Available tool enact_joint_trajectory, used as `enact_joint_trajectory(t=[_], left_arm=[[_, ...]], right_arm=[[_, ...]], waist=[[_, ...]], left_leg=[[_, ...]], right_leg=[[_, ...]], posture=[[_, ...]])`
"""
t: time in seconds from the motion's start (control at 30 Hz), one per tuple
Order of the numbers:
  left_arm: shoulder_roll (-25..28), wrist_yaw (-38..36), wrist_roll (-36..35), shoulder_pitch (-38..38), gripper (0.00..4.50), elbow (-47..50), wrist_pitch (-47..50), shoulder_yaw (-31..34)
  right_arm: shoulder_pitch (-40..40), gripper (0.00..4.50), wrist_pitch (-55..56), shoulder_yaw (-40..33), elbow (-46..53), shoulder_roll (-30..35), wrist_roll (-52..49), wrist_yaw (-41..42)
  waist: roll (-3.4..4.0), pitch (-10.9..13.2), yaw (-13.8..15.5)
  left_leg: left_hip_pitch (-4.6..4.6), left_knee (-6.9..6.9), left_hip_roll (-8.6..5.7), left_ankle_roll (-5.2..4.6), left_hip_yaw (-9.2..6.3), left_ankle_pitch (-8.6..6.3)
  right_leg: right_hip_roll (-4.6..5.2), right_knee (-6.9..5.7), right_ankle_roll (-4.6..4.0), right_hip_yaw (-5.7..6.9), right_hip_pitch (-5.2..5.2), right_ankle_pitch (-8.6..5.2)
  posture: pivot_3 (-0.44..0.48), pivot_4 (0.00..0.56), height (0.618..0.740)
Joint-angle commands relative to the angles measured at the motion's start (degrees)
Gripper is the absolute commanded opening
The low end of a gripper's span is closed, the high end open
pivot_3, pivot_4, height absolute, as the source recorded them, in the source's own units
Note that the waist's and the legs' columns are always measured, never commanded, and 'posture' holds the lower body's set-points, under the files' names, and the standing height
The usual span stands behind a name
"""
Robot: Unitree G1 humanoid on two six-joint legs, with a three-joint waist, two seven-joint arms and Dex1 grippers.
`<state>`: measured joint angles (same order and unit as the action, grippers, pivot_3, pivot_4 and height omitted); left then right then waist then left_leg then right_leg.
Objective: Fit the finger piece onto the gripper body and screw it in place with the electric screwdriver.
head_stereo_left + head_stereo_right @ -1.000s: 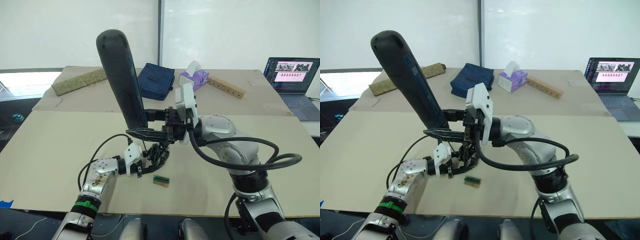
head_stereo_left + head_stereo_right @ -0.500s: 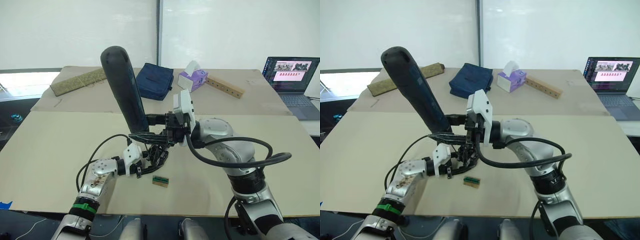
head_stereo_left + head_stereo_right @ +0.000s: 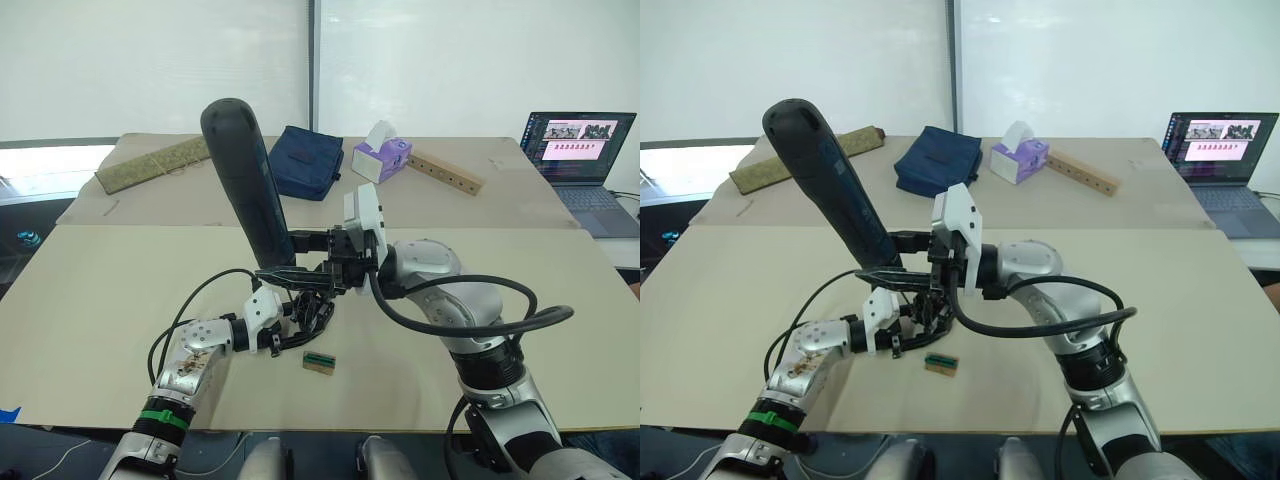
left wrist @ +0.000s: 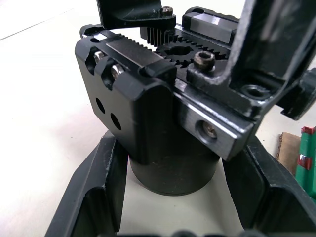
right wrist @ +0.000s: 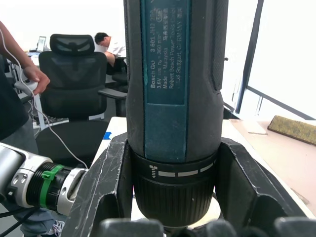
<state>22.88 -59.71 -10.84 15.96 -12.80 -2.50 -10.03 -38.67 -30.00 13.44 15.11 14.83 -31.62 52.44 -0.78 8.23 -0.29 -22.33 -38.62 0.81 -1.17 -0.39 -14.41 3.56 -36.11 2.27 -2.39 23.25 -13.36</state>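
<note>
looks like the screwing stage to me: the right gripper (image 3: 283, 254) clamps the electric screwdriver (image 3: 245, 178) low on its barrel, tilted, its tip pointing down at the gripper body (image 4: 163, 98). that body stands on the tan table (image 3: 100, 290), just beside the small green-and-tan block (image 3: 320, 361), its round base pinched between the fingers (image 4: 94, 187) of the left gripper (image 3: 902, 335). i can't tell whether the finger piece is seated or any screw driven; tightening seems still to come.
</note>
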Motion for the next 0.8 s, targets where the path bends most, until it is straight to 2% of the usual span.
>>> enact_joint_trajectory(t=[0.03, 0.8], left_arm=[[0.6, -1.2, 1.5, -2.1, 2.26, -1.1, 2.6, -2.8], [0.5, -1.2, 1.3, -2.3, 2.26, -1.3, 2.7, -2.8]], right_arm=[[-0.4, 1.9, 2.4, -0.6, 1.2, -0.8, -0.2, 0.4], [-1.7, 1.9, -0.5, -1.9, 1.2, -1.0, -2.7, 0.4]], waist=[[0.0, 0.0, 0.0], [0.0, 0.0, -0.1]], left_leg=[[0.0, 0.0, 0.0, 0.0, 0.0, 0.0], [0.0, 0.05, 0.02, 0.0, -0.01, 0.0]], right_leg=[[0.0, 0.0, 0.0, 0.0, 0.0, 0.0], [0.01, 0.03, -0.01, -0.01, 0.01, 0.0]], posture=[[0.0, 0.15, 0.74], [0.0, 0.15, 0.74]])
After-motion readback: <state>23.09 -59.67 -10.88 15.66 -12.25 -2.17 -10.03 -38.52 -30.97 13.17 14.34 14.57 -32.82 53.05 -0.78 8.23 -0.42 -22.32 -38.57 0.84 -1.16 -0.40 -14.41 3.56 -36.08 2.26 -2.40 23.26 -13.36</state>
